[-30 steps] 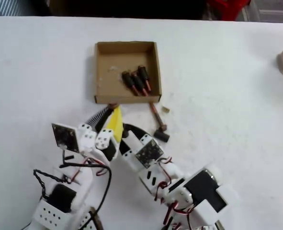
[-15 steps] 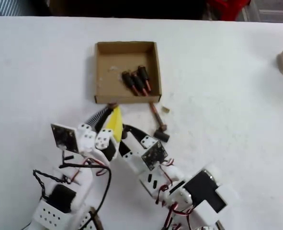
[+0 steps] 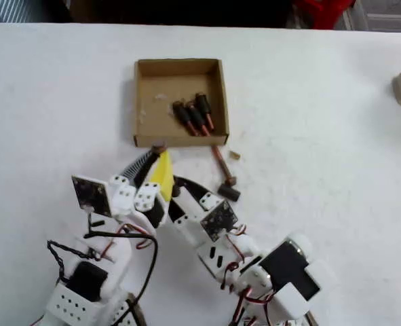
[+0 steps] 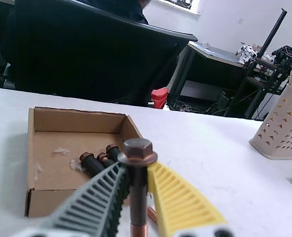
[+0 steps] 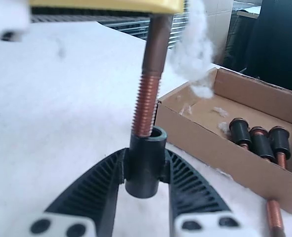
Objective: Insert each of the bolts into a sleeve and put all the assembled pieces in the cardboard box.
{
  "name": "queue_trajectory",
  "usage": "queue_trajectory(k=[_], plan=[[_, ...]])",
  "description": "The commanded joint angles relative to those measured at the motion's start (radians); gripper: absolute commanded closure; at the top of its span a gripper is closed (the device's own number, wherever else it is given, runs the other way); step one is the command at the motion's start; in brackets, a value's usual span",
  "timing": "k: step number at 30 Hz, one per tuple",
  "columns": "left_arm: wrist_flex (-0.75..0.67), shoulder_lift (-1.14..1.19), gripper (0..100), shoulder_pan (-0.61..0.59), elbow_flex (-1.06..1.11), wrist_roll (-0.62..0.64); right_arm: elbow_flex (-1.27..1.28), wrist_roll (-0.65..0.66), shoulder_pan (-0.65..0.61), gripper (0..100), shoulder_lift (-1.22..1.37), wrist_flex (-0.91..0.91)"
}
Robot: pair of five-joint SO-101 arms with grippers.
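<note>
The left claw point(image 4: 136, 169) is clamped on a bolt point(image 4: 137, 151), with its grey and yellow fingers pressing the shank just under the hex head. The bolt hangs with its threaded end pointing down. Below it, the right claw point(image 5: 146, 172) grips a black sleeve point(image 5: 146, 147) between its 2 black fingers and holds it upright with the open mouth up. The bolt's threaded tip sits right at the sleeve's mouth, perhaps just inside it; how deep is hard to tell.

From above, both claws meet just in front of the cardboard box point(image 3: 149, 121), near its front wall on the white counter point(image 3: 309, 102). In the box lie 3 assembled pieces point(image 3: 195, 117), side by side toward its right half. A second bolt point(image 3: 220, 164) lies loose on the counter just outside the box's front right corner. A second sleeve point(image 3: 229, 194) lies by that bolt's head.
</note>
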Motion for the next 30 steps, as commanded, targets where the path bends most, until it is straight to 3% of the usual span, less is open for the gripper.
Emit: queue_trajectory(k=[1, 6, 21, 24, 30], plan=[[-0.011, -0.016, 98, 0.010, -0.003, -0.011, 0.005, 0.003, -0.012, 98.2, 0.015, -0.039], [-0.012, -0.016, 98, 0.010, -0.003, -0.061, 0.005, 0.003, -0.013, 98.2, 0.015, -0.042], [-0.061, -0.015, 98, -0.002, -0.003, -0.061, 0.006, 0.003, -0.013, 98.2, 0.013, -0.042], [-0.115, 0.024, 98, -0.022, -0.002, -0.061, 0.006, 0.003, -0.013, 98.2, 0.013, -0.042], [-0.361, 0.288, 98, -0.033, 0.003, -0.055, 0.006, 0.003, -0.013, 98.2, 0.013, -0.042]])
